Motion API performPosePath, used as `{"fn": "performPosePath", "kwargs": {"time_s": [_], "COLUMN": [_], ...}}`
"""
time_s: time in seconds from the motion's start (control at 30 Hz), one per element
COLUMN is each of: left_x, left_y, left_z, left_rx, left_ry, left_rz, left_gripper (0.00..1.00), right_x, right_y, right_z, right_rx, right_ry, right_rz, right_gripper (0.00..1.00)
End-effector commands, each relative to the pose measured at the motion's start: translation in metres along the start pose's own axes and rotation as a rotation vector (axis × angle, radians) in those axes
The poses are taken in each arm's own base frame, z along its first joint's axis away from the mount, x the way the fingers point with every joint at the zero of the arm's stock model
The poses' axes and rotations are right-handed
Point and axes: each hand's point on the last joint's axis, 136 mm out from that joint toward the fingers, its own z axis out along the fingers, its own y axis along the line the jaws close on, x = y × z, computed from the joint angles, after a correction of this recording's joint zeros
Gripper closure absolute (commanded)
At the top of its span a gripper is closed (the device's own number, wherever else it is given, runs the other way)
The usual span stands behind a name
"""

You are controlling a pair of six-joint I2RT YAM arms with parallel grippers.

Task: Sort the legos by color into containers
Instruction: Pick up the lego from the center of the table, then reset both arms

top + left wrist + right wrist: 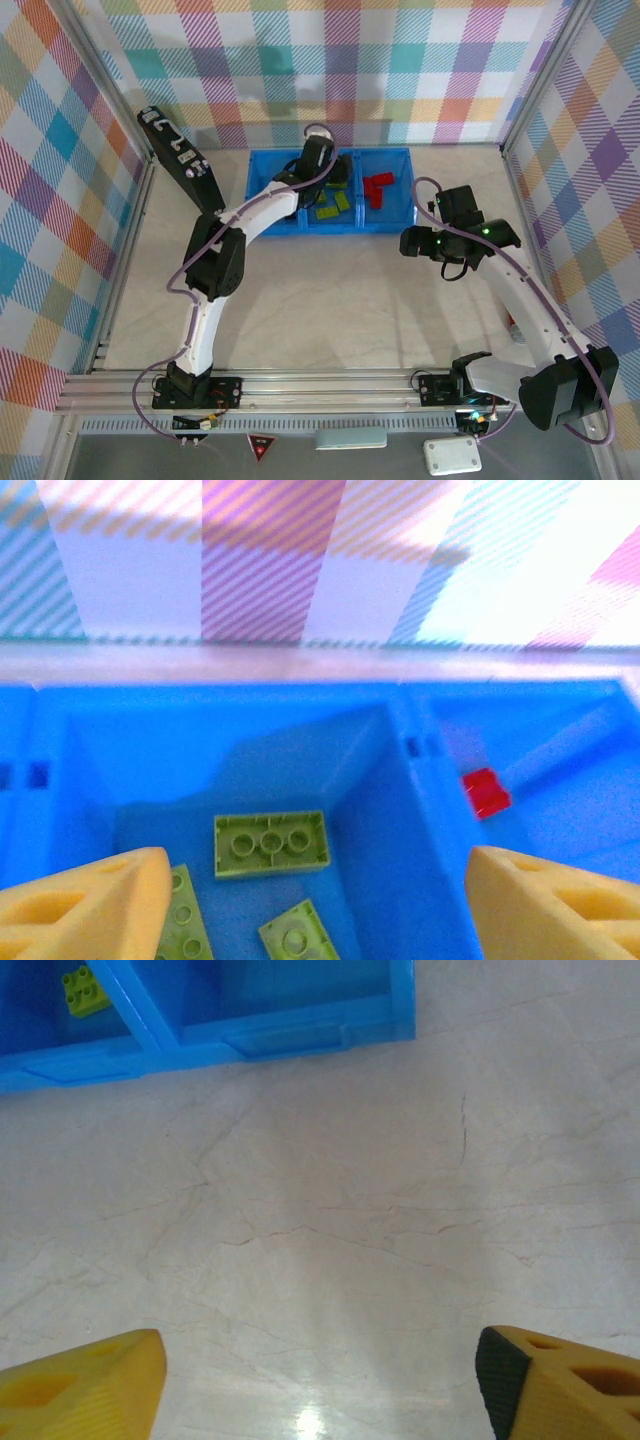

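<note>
Since each colour has its own compartment in the bright blue rectangular plastic bin (380,228), the lime green studded plastic bricks (271,843) lie together in the middle one and the red studded bricks (377,188) in the one to its right, with a blue wall between them. The left-hand compartment sits partly under my left arm, so I cannot judge what is in it. From how the colours are grouped, I reckon the sort is far along. My left arm reaches forward and bends across the bin's near wall. The left gripper (315,900) hangs over the middle compartment, above the green bricks. Its yellow fingers are spread wide and nothing is between them, as I would expect over a drop spot. My right arm curves in from the right edge, and the right gripper (320,1360) hovers well above the pale, veined table top (330,1210), just beside the bin's near right corner. Its fingers are parted too and grip nothing. That pose suits a gripper kept out of the left arm's way.
</note>
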Motion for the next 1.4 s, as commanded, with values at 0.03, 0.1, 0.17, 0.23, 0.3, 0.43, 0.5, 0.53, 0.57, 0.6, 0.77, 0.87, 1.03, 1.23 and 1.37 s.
{"fn": "performPosePath", "kwargs": {"time_s": [0.03, 0.1, 0.17, 0.23, 0.3, 0.43, 0.5, 0.53, 0.57, 0.6, 0.77, 0.87, 1.03, 1.23, 1.37], "left_x": [-0.020, -0.018, -0.014, -0.006, 0.002, 0.020, 0.028, 0.033, 0.038, 0.047, 0.076, 0.096, 0.118, 0.126, 0.119], "left_y": [0.001, 0.007, 0.016, 0.031, 0.050, 0.095, 0.121, 0.135, 0.147, 0.163, 0.243, 0.275, 0.303, 0.312, 0.314], "left_z": [-0.037, -0.049, -0.064, -0.080, -0.096, -0.131, -0.149, -0.158, -0.166, -0.175, -0.215, -0.226, -0.227, -0.208, -0.200], "left_rx": [-0.020, -0.035, -0.061, -0.108, -0.170, -0.282, -0.345, -0.370, -0.396, -0.435, -0.650, -0.707, -0.716, -0.605, -0.540], "left_ry": [-0.018, -0.005, 0.008, 0.025, 0.038, 0.053, 0.055, 0.060, 0.065, 0.076, 0.084, 0.103, 0.069, -0.012, -0.082], "left_rz": [0.027, 0.047, 0.070, 0.101, 0.121, 0.134, 0.129, 0.125, 0.122, 0.123, 0.075, 0.057, -0.005, -0.019, -0.042], "left_gripper": [0.22, 0.21, 0.19, 0.14, 0.10, 0.03, 0.00, 0.00, 0.00, 0.00, 0.00, 0.00, 0.00, 0.00, 0.00], "right_x": [-0.006, -0.009, -0.012, -0.014, -0.015, -0.018, -0.021, -0.022, -0.022, -0.024, -0.034, -0.041, -0.047, -0.055, -0.065], "right_y": [-0.013, -0.019, -0.028, -0.036, -0.043, -0.063, -0.073, -0.076, -0.078, -0.081, -0.101, -0.105, -0.114, -0.114, -0.097], "right_z": [0.010, 0.014, 0.018, 0.023, 0.028, 0.039, 0.043, 0.046, 0.050, 0.053, 0.069, 0.074, 0.088, 0.103, 0.106], "right_rx": [0.073, 0.108, 0.154, 0.194, 0.224, 0.316, 0.366, 0.381, 0.390, 0.405, 0.451, 0.437, 0.422, 0.389, 0.300], "right_ry": [-0.042, -0.060, -0.082, -0.096, -0.106, -0.137, -0.158, -0.166, -0.173, -0.197, -0.368, -0.458, -0.515, -0.591, -0.665], "right_rz": [-0.005, -0.009, -0.013, -0.029, -0.041, -0.038, -0.023, -0.021, -0.030, -0.034, -0.026, -0.030, -0.041, -0.069, -0.150], "right_gripper": [0.11, 0.07, 0.03, 0.01, 0.01, 0.01, 0.01, 0.01, 0.01, 0.01, 0.01, 0.01, 0.01, 0.01, 0.01]}}
